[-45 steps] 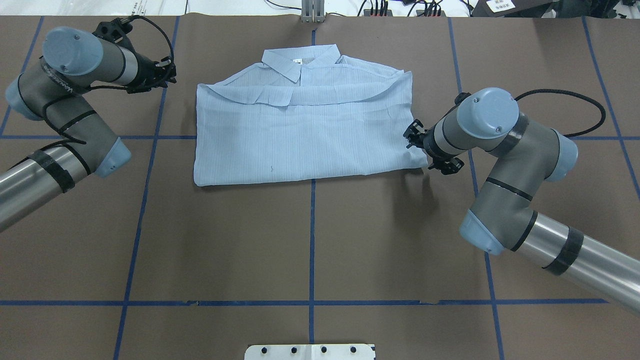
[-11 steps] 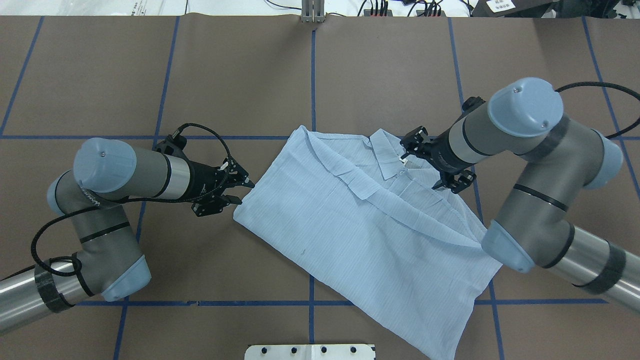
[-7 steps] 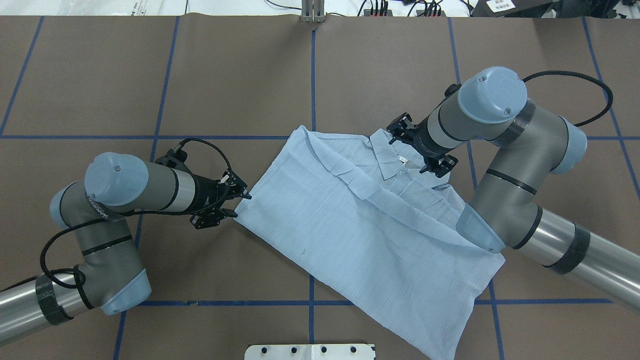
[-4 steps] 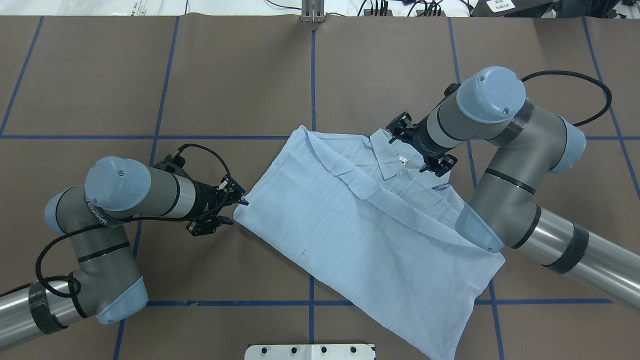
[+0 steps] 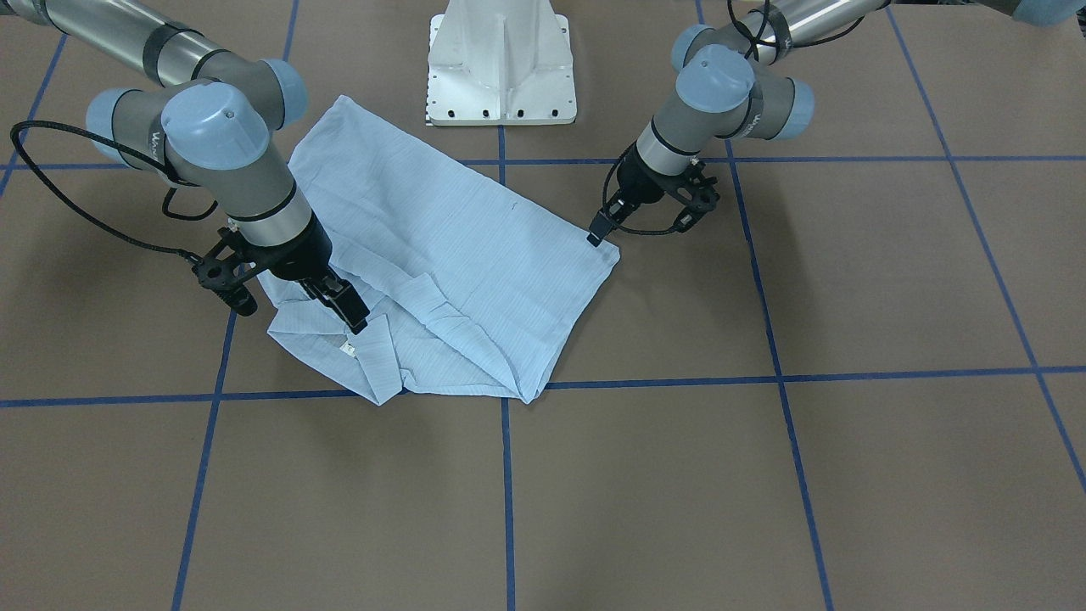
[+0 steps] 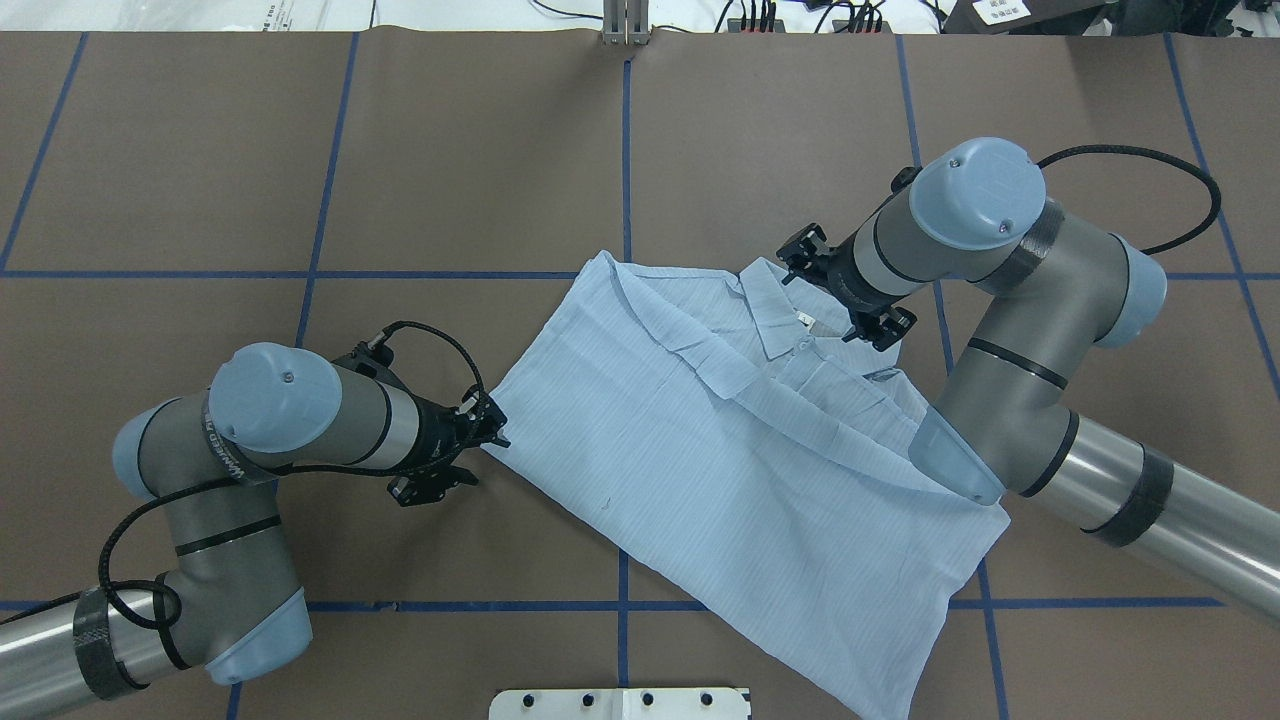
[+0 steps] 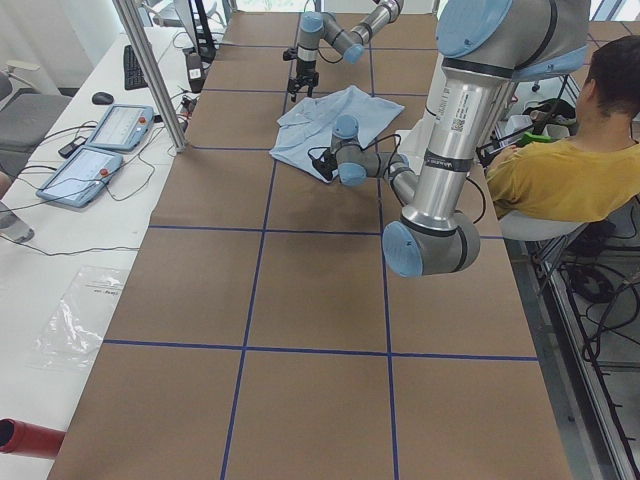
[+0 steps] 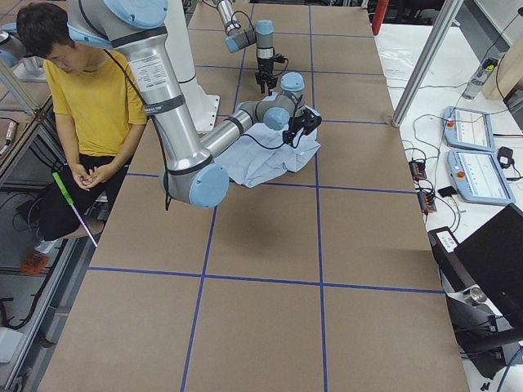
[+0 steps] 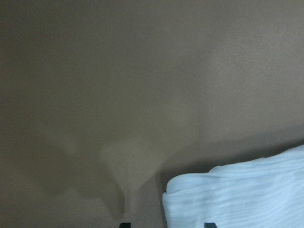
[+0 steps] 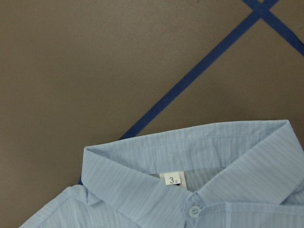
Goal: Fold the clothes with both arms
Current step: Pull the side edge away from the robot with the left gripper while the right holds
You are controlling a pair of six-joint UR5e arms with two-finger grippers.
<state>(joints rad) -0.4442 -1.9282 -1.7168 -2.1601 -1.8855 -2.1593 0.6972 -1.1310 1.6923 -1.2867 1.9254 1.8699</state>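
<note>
Open table (image 6: 450, 150) surrounds the shirt (image 6: 720, 470), left arm (image 6: 300, 430) and right arm (image 6: 1010, 320).

A robotics lab: grid-taped table (image 6: 450, 150), teach pendants (image 7: 115, 125), seated operator (image 8: 90, 98).

Neck label (image 10: 174, 179): a printed "3", white tag inside the shirt (image 10: 213, 161) collar; a smaller mark beside the figure is too small to read.
Left arm (image 6: 300, 430): white lettering (image 6: 222, 458) along a grey link, opening "WA", the rest illegible.
Right arm (image 5: 246, 182): like lettering, opening "W".
Sticker (image 7: 456, 125): printed, on the left arm's silver tube, unreadable.
</note>
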